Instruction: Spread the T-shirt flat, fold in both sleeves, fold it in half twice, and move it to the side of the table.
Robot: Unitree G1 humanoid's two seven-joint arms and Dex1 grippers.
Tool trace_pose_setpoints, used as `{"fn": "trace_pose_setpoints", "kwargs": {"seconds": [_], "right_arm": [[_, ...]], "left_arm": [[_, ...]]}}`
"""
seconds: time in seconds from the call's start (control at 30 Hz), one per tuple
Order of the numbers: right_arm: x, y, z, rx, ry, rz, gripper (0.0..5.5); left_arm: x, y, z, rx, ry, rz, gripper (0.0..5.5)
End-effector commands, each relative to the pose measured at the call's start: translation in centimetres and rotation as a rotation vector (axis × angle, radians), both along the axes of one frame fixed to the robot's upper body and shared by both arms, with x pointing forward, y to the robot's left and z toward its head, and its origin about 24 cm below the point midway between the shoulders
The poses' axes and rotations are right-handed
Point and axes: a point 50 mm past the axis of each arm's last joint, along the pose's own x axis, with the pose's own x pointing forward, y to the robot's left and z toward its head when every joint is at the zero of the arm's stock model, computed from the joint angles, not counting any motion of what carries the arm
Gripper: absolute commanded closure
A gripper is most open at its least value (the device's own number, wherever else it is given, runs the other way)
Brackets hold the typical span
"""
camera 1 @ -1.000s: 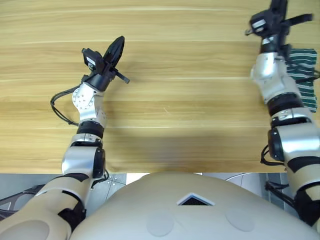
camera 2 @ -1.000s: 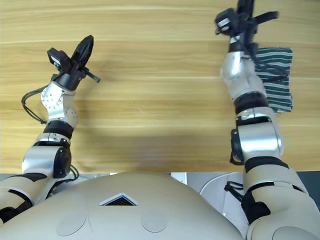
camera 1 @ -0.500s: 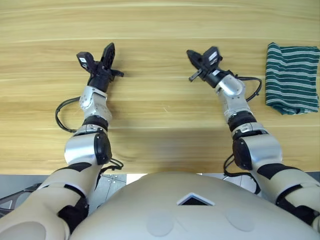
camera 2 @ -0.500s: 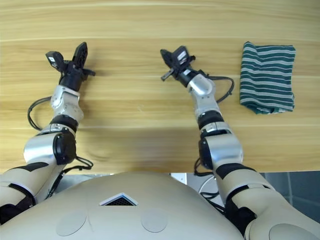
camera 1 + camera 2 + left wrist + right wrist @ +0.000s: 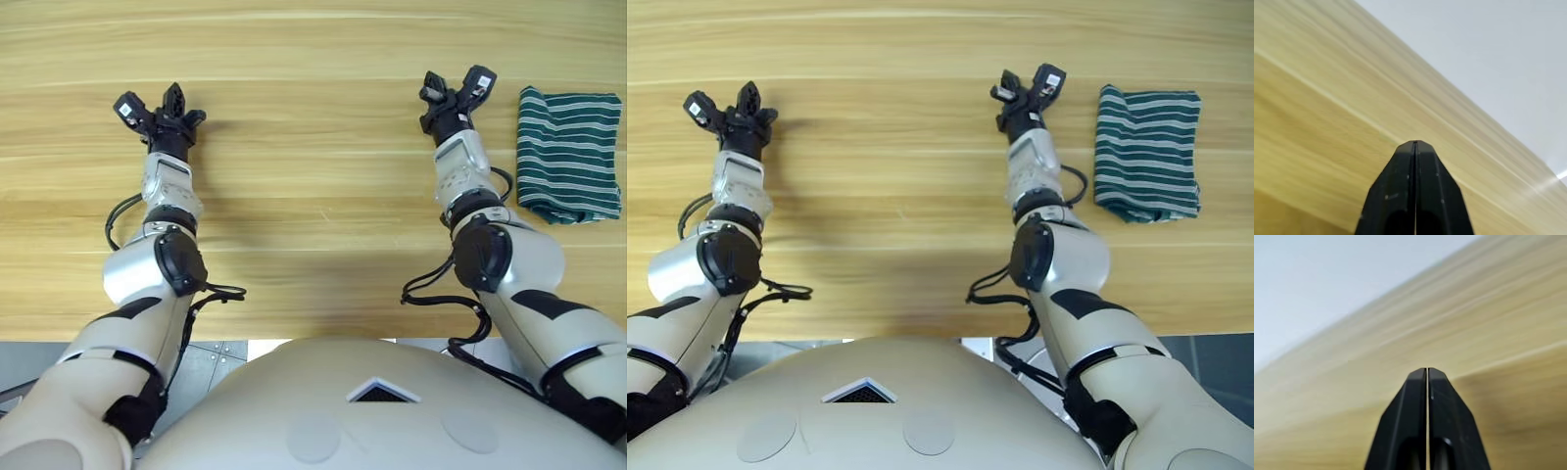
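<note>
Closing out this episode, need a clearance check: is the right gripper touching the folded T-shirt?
Apart. The left eye view shows the right gripper beside the T-shirt, with a strip of bare table between them.

Wood surface (image 5: 313, 186) lies open across the frame's centre, between left gripper (image 5: 174, 95) and right gripper (image 5: 435, 95). At the right edge, the folded T-shirt (image 5: 570, 152) blocks passage near the right gripper.
</note>
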Motion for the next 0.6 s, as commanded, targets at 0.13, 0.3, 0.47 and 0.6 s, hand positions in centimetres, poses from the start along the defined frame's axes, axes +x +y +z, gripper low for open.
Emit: {"fn": "trace_pose_setpoints", "kwargs": {"seconds": [0.13, 0.3, 0.47, 0.6], "right_arm": [[-0.2, -0.3, -0.8, -0.249, 0.104, -0.060, 5.44], [-0.1, -0.8, -0.6, -0.284, 0.115, -0.102, 5.44], [-0.1, -0.9, -0.5, -0.377, 0.114, -0.104, 5.44], [-0.3, -1.0, -0.8, -0.458, 0.119, -0.102, 5.44]], "left_arm": [[0.0, 0.5, -0.7, -0.037, 0.136, 0.079, 5.50], [0.1, 0.9, -0.5, -0.066, 0.153, 0.111, 5.50], [0.0, 1.3, -0.6, -0.077, 0.172, 0.139, 5.50], [-0.1, 1.2, -0.7, -0.080, 0.178, 0.141, 5.50]]}}
